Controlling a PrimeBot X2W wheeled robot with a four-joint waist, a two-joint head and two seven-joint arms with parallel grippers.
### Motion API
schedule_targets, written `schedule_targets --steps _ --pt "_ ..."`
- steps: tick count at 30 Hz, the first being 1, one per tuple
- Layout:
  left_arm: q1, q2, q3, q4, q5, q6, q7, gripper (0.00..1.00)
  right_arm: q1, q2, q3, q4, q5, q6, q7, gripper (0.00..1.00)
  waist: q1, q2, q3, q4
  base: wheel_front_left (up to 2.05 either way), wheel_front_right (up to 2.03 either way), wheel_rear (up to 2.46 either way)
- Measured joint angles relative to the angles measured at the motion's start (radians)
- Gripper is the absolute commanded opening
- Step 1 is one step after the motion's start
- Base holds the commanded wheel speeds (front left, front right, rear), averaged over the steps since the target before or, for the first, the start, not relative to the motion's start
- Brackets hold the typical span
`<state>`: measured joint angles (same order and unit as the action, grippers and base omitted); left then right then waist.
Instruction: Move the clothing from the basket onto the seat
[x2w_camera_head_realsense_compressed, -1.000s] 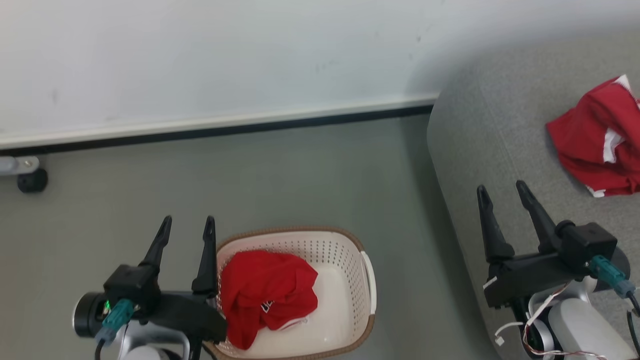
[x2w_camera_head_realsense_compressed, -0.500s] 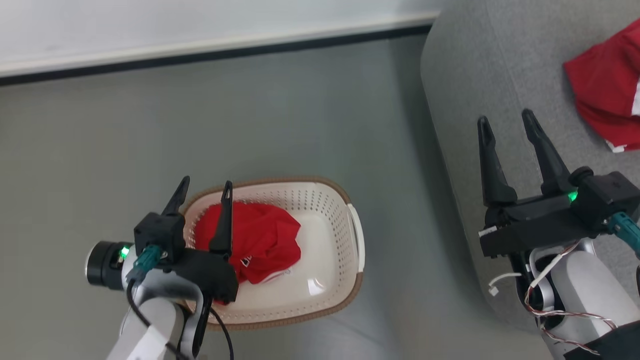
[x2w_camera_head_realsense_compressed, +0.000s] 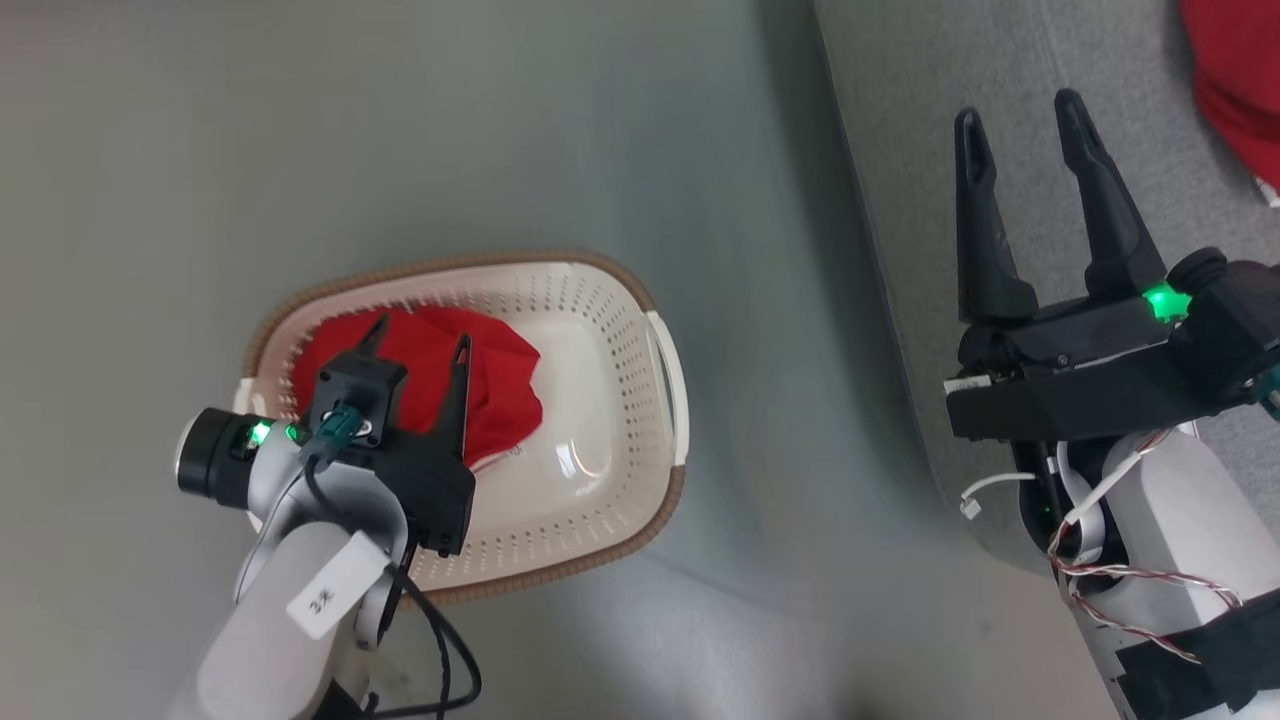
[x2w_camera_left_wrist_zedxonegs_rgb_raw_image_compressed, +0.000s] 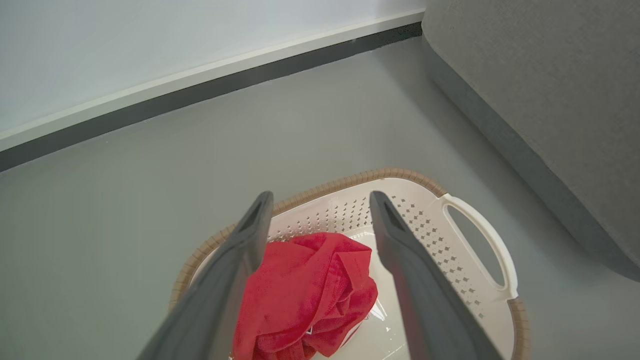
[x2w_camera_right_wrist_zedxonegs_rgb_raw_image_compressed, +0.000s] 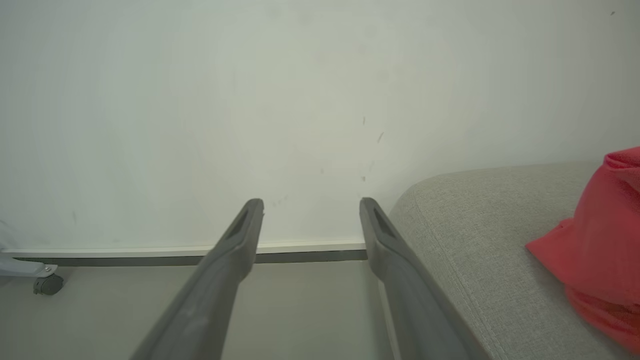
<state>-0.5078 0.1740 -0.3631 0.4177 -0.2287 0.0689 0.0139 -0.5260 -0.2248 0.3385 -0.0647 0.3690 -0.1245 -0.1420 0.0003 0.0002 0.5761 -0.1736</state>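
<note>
Operator: Since before, left gripper (x2w_camera_head_realsense_compressed: 420, 338) has advanced over basket (x2w_camera_head_realsense_compressed: 600, 275), jaws wide. Where is clothing (x2w_camera_head_realsense_compressed: 500, 390)?
Engineer: Basket's 9 o'clock half. It should descend straddling heap's crest, then close.

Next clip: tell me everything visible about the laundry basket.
The basket is cream-white plastic, oval, with perforated walls, a brown woven-look rim and a white side handle. It stands upright on the grey floor beside the sofa, holding a crumpled red garment toward one end. The open left claw hangs over it.
</note>
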Motion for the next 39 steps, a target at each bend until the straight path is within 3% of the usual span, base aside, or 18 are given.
schedule_targets --steps 18,39 --pt "-0.142 0.043 -0.004 0.256 0.028 -0.044 0.085 1.0 -0.079 0.07 0.0 -0.008 0.0 0.0 -0.027 1.0 -0.0002 0.0 0.254 -0.109 0.0 0.0 0.0" --pt "-0.287 0.084 0.029 0.445 0.028 -0.041 0.126 1.0 -0.102 0.097 0.005 0.016 0.0 0.0 -0.065 1.0 -0.0003 -0.0001 0.369 -0.186 0.0 0.0 0.0"
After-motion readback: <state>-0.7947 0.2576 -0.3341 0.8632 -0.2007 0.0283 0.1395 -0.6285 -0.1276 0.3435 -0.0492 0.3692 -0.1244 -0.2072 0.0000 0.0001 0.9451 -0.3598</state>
